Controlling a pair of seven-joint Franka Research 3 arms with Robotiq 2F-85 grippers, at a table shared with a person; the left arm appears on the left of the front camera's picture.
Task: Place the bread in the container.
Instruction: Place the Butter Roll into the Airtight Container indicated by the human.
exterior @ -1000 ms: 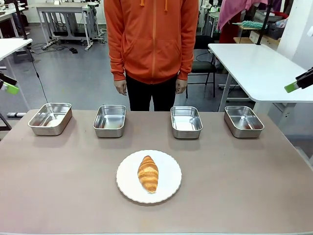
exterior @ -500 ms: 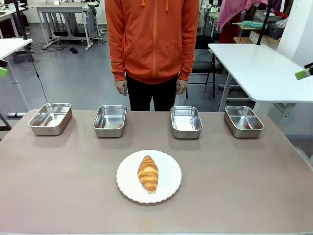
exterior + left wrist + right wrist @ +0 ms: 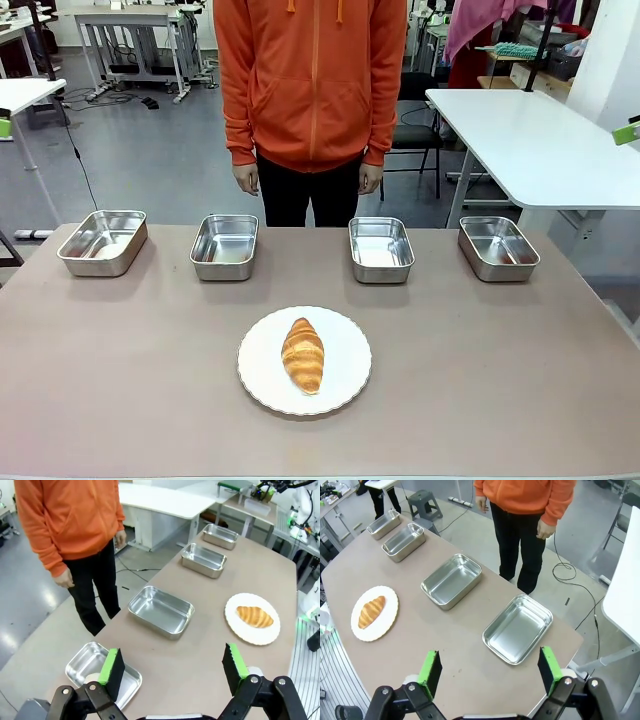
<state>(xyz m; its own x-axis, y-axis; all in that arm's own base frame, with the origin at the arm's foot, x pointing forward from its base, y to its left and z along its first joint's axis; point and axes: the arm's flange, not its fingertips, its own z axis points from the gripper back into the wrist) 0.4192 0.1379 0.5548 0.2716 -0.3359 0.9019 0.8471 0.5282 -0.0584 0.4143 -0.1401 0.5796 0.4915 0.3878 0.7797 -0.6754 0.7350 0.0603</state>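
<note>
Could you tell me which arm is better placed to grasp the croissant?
Left, marginally: the croissant lies just left of centre on the table; the left gripper and right gripper both hover open, far off.

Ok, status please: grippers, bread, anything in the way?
Left gripper open, empty, up high. Right gripper the same. Bread on plate, untouched. Person behind the trays, hands at sides.

Probably a lab or workshop: white worktables (image 3: 520,140) stand on a bare grey floor (image 3: 150,160), loose cables (image 3: 82,170) trail across it, and cluttered benches (image 3: 130,18) line the back.
</note>
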